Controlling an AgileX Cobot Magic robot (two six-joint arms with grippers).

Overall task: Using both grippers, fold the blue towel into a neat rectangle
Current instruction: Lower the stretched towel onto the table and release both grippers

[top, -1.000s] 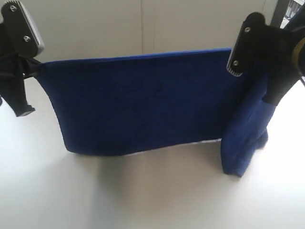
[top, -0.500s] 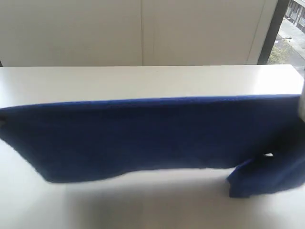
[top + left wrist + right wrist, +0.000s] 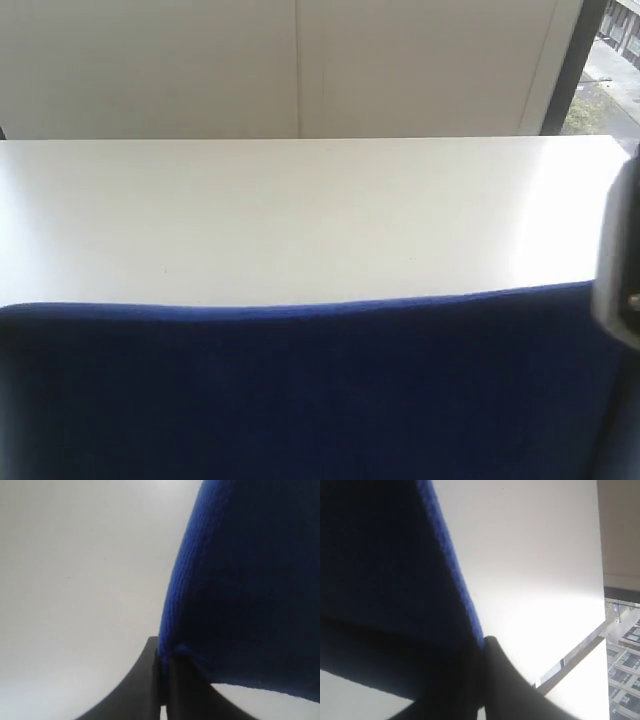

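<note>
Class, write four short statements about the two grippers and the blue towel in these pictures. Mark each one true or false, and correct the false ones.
1. The left gripper is shut on the blue towel. True.
2. The other gripper is open and empty. False: the right gripper is shut on the towel's edge.
3. The towel lies folded flat. False: it is held stretched between both grippers, with the white table visible beyond it.
4. The towel is plain blue, with no pattern. True.
</note>
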